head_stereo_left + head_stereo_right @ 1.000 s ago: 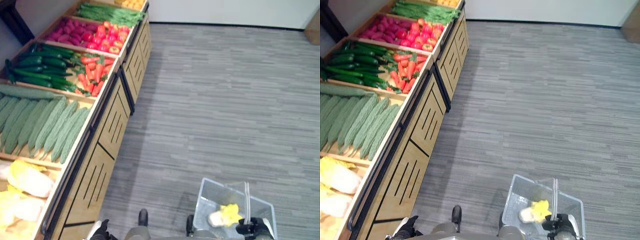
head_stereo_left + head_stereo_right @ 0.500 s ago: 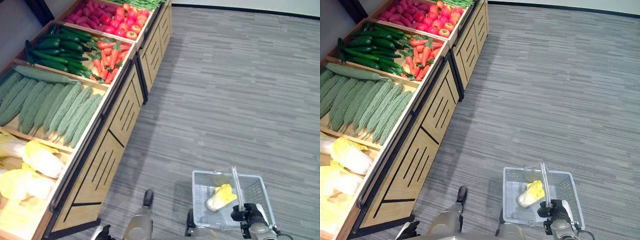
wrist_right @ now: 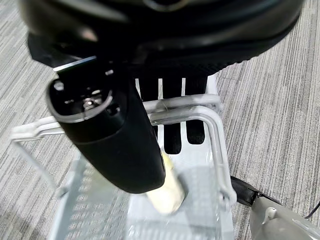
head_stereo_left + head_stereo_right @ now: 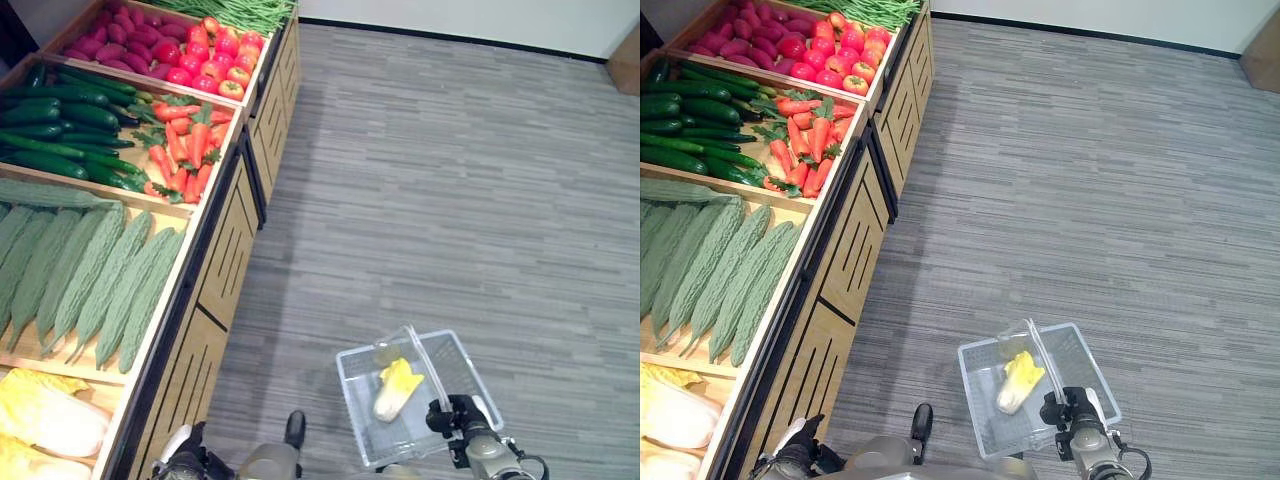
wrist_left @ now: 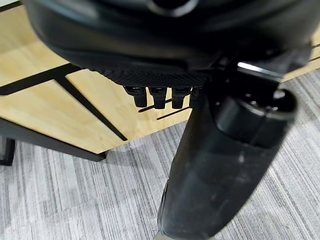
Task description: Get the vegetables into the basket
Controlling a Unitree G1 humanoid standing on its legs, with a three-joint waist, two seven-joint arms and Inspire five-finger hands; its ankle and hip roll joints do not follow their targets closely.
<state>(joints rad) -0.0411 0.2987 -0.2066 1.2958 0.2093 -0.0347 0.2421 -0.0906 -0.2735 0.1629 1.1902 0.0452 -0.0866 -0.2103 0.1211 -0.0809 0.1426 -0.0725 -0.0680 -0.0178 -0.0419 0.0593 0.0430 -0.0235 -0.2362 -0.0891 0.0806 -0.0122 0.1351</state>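
Clear plastic mesh forms the basket (image 4: 455, 360), hanging low at the robot's right; the right hand (image 4: 1072, 421) is curled round its thin handle (image 3: 172, 104), and one pale yellow cabbage (image 4: 396, 386) lies inside it; the left hand (image 4: 183, 461) hangs idle at the lower left near the stand's wooden front, fingers spread open and holding nothing, as its wrist view shows. Against a second ago the whole scene has swung and the basket reads nearer the stand, so the robot seems to be turning and the camera with it; the cabbage has stayed put in the basket. Beyond, the wooden display stand (image 4: 215, 270) holds more cabbages (image 4: 45, 418), then bitter gourds (image 4: 92, 272), cucumbers (image 4: 55, 130), carrots (image 4: 188, 147) and tomatoes (image 4: 215, 60); I judge the task barely begun, with the next pick needing the free left hand.
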